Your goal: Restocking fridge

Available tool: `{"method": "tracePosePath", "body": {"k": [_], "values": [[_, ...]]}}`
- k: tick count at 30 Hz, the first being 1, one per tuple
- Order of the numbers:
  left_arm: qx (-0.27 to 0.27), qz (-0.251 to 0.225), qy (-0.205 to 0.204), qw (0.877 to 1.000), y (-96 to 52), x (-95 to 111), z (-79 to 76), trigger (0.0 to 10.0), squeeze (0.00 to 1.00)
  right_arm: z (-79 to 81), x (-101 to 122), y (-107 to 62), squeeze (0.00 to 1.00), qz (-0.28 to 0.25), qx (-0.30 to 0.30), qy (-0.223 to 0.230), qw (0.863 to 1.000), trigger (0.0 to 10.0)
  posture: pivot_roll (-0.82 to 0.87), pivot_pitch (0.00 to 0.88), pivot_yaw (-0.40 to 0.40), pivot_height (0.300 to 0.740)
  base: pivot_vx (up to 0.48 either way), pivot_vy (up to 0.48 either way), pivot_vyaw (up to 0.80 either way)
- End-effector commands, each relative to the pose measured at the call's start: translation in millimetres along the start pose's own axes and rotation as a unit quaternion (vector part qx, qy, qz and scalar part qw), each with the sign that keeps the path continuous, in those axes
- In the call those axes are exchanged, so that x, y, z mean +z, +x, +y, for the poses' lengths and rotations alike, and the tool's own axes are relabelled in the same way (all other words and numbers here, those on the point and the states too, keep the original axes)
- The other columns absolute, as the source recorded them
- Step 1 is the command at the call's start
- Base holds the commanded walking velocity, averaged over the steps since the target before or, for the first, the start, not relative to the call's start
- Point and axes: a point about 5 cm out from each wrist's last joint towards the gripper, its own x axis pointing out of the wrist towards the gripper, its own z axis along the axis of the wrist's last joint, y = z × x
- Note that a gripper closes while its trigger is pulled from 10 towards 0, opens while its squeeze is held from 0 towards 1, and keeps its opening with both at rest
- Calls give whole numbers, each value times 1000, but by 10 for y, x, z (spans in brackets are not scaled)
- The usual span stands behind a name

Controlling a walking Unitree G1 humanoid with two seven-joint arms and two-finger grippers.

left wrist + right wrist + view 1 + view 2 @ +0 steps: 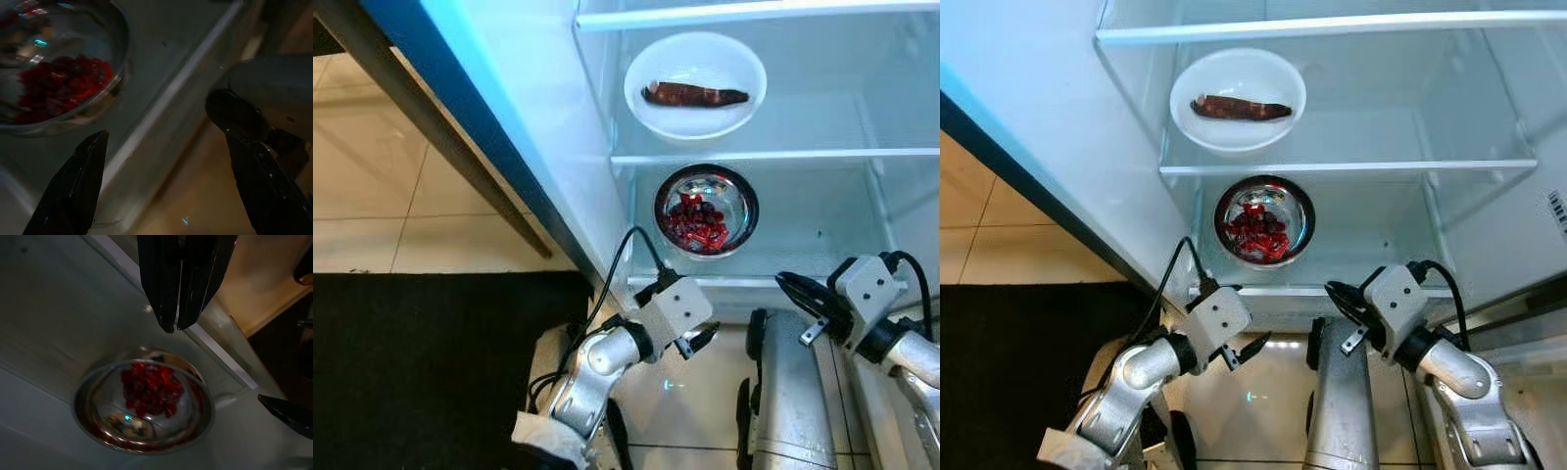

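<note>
- Position: your steel bowl (pixel 1264 221) sits on the lower fridge shelf (pixel 1381 257), near its front edge and toward the shelf's left side. Both grippers hang just outside and below that edge, apart from the bowl.
- Left gripper (pixel 698 341): you have it in front of the shelf lip, below the bowl and slightly to its left. In its wrist view the two black fingers (pixel 73 186) stand wide apart with nothing between them; the hand is released.
- Right gripper (pixel 1340 296): you have it below the bowl and to its right, fingertips pointing toward the bowl. In its wrist view the fingers (pixel 159 279) are pressed together with only a thin slit between them and nothing in it; the hand is clenched on nothing.
- Bowl condition: round, polished metal, mirror-bright inside, upright. It holds a small heap of dark red pieces (pixel 151 389) gathered at the middle of the bottom; you cannot tell what the pieces are.
- Upper shelf (pixel 1430 164): a white bowl (pixel 1238 98) stands directly above the steel one, holding one long, dark brown item (pixel 1239 109) lying flat across it.
- Surroundings: fridge door (pixel 499 117) open on your right, fridge side wall on your left; tiled floor (pixel 372 186) and a black mat (pixel 421 362) beyond it.
</note>
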Motion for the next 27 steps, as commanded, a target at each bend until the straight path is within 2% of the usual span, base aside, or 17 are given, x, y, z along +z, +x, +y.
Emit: {"method": "tracePosePath", "body": {"k": [1, 4, 6, 8, 9, 11, 16, 18, 19, 20, 23, 24, 26, 27], "values": [[17, -5, 1, 1000, -77, -20, -11, 10000, 0, 96, -106, -9, 0, 13, 13, 14, 1000, 10000, -100, 368, 104, 406, 0, 0, 0], [63, -8, 4, 998, -208, -72, 33, 10000, 0, 115, -182, 41, 0, 18, 3, 33, 999, 10000, -95, 345, 94, 406, 0, 0, 0], [63, -8, 4, 998, -208, -72, 33, 10000, 0, 115, -182, 41, 0, 18, 3, 33, 999, 10000, -95, 345, 94, 406, 0, 0, 0], [115, 8, -3, 993, -346, -217, 51, 10000, 0, 120, -303, 105, 0, 38, -20, 45, 998, 10000, -90, 318, 87, 406, 0, 0, 0], [115, 8, -3, 993, -346, -217, 51, 10000, 0, 120, -303, 105, 0, 38, -20, 45, 998, 10000, -90, 318, 87, 406, 0, 0, 0], [149, 23, -18, 988, -423, -306, 50, 10000, 0, 136, -357, 135, 0, 45, -22, 44, 998, 10000, -85, 297, 83, 406, 0, 0, 0], [169, 35, -53, 984, -536, -414, -17, 10000, 0, 122, -389, 179, 0, 49, -27, 45, 997, 10000, -78, 270, 78, 406, 0, 0, 0], [169, 43, -87, 981, -607, -482, -95, 10000, 0, 106, -405, 207, 0, 53, -29, 41, 997, 10000, -77, 256, 76, 406, 0, 0, 0], [169, 43, -87, 981, -607, -482, -95, 10000, 0, 106, -405, 207, 0, 53, -29, 41, 997, 10000, -77, 256, 76, 406, 0, 0, 0], [169, 44, -110, 978, -624, -515, -124, 10000, 0, 96, -409, 220, 0, 54, -30, 40, 997, 10000, -73, 246, 77, 406, 0, 0, 0], [177, 31, -187, 966, -632, -606, -170, 10000, 0, 51, -430, 260, 0, 60, -45, 46, 996, 10000, -83, 223, 80, 406, 0, 0, 0], [177, 31, -187, 966, -632, -606, -170, 10000, 0, 51, -430, 260, 0, 60, -45, 46, 996, 10000, -83, 223, 80, 406, 0, 0, 0], [192, 27, -228, 954, -657, -685, -162, 10000, 0, 46, -462, 283, 0, 68, -54, 56, 995, 10000, -85, 209, 76, 406, 0, 0, 0], [204, 30, -233, 950, -691, -751, -150, 10000, 0, 58, -483, 300, 0, 69, -58, 66, 994, 10000, -85, 204, 73, 406, 0, 0, 0]]}}
